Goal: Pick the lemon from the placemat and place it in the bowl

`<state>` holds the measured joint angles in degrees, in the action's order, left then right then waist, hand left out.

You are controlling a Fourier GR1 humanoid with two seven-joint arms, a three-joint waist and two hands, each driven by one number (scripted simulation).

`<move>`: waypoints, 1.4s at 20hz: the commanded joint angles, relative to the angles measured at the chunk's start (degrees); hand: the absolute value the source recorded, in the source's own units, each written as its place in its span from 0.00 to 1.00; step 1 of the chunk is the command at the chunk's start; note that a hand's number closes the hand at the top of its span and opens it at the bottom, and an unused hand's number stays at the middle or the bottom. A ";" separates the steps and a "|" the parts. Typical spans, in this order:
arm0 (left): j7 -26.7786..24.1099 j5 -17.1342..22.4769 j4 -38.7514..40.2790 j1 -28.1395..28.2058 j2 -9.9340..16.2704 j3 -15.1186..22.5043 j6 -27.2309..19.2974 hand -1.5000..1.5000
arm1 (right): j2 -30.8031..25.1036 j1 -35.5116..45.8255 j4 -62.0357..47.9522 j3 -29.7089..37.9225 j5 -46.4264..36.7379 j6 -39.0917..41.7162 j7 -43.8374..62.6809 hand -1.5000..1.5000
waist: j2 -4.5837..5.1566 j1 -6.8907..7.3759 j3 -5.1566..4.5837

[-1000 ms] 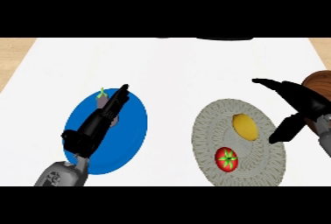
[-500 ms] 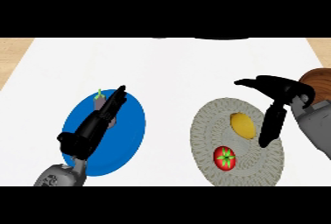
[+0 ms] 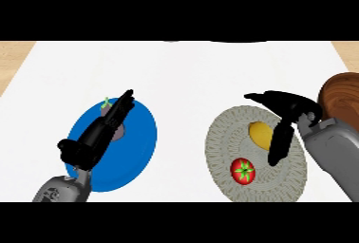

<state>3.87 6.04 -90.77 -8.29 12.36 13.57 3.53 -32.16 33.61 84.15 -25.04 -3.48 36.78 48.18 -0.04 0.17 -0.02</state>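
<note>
My left hand [image 3: 105, 130] lies over the blue plate [image 3: 136, 142], which sits on the left half of the white counter [image 3: 189, 71], toward its near edge. The fingers are straight and point toward the far edge; they hold nothing. Beside them, partly covered by the hand, a dull grey-brown item [image 3: 119, 133] rests on the plate; it cannot be identified. A small green stem-like shape [image 3: 107, 102] shows at the plate's far rim, just left of my fingertips.

The round grey woven placemat [image 3: 224, 137] lies on the right half of the counter, near the near edge and well apart from the blue plate. Two items rest on it. The lemon [image 3: 259, 134] lies in the far half of the placemat, toward its right side. The red tomato [image 3: 242, 171], with a green calyx, lies nearer to me, toward the placemat's near edge, apart from the lemon.

My right hand [image 3: 288, 107] is over the placemat's right side, spread open. The thumb points straight down along the right flank of the lemon; whether the two touch cannot be determined. The long fingers reach toward the left above the far side of the lemon. Nothing is enclosed in the hand.

The brown wooden bowl [image 3: 342, 95] stands at the right edge of the counter, just beyond my right wrist, partly cut off by the view's edge.
</note>
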 commanded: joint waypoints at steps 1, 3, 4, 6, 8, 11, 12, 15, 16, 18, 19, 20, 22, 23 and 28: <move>-1.33 -2.01 -0.56 2.50 -1.25 -0.05 -0.12 0.50 | 1.90 -3.37 3.80 0.61 -5.45 0.59 1.44 0.00 | -0.03 -0.10 0.01; -1.30 -3.71 1.07 1.86 -3.49 1.60 -1.53 0.50 | 1.74 -6.77 7.32 -0.21 -8.53 -1.73 0.51 0.00 | -0.07 -0.39 0.02; 1.59 0.86 -2.48 1.30 0.68 -2.63 2.79 0.50 | 3.14 -5.75 4.34 -0.77 -11.54 -2.56 -1.00 0.00 | -0.02 -0.01 0.02; 1.87 -1.23 -5.10 4.87 -0.93 -0.09 1.78 0.50 | 3.54 -5.51 4.28 1.34 -13.57 -2.10 -2.45 0.00 | -0.03 0.11 0.03; 1.53 -1.83 -0.41 0.65 -2.82 -1.33 1.36 0.50 | 2.73 -9.71 9.14 1.97 -15.39 -2.26 -3.41 0.00 | -0.03 -0.31 0.02; -2.00 -3.22 0.09 2.59 -2.44 -1.22 2.30 0.50 | 3.70 -8.84 6.58 0.98 -21.91 -4.79 -5.35 0.00 | 0.03 -0.11 0.02; 0.34 -2.31 -4.33 4.35 -1.71 -1.61 2.37 0.50 | 2.40 -5.94 1.41 3.05 -22.38 -3.32 -8.84 0.00 | 0.05 0.27 0.03; 3.94 -1.36 -4.83 2.03 -1.26 -3.83 3.85 0.50 | 3.17 -11.50 5.65 3.98 -25.19 -4.34 -8.51 0.00 | -0.01 -0.11 0.03; -3.59 -4.96 2.93 2.46 -5.03 -0.82 1.91 0.50 | 3.72 -11.21 0.86 2.32 -27.75 -6.80 -11.61 0.00 | 0.12 -0.12 0.02; 0.93 -3.13 -3.23 4.34 -3.34 -2.16 3.70 0.50 | 6.89 -12.73 2.78 2.52 -29.75 -6.32 -7.92 0.00 | 0.01 0.01 0.02; 0.57 -4.23 -2.88 2.76 -4.36 -2.23 3.30 0.50 | 5.56 -12.10 0.65 5.27 -30.09 -5.19 -12.42 0.00 | 0.03 -0.02 0.02; 3.93 -3.89 -3.75 2.15 -4.69 -2.03 3.03 0.50 | 4.48 -12.70 1.43 6.03 -29.57 -3.38 -11.61 0.00 | 0.01 -0.08 0.02; 0.57 -4.28 1.03 0.61 -5.02 -3.43 4.05 0.50 | 7.64 -10.52 -5.08 5.93 -31.77 -4.61 -14.57 0.00 | 0.10 0.05 0.02; -0.97 -4.27 0.31 2.72 -4.27 -4.05 4.75 0.50 | 7.44 -9.01 -4.85 7.98 -30.43 -1.52 -14.08 0.00 | 0.07 0.09 0.02; -0.87 -6.56 -1.89 4.42 -6.02 -2.61 4.44 0.50 | 12.07 -12.72 -5.55 6.75 -36.02 -5.62 -16.06 0.00 | 0.03 0.04 0.02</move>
<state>4.22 1.24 -91.60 -6.16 7.09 10.00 7.81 -23.41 22.28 79.90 -17.91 -36.47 32.65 33.12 0.00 0.16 0.00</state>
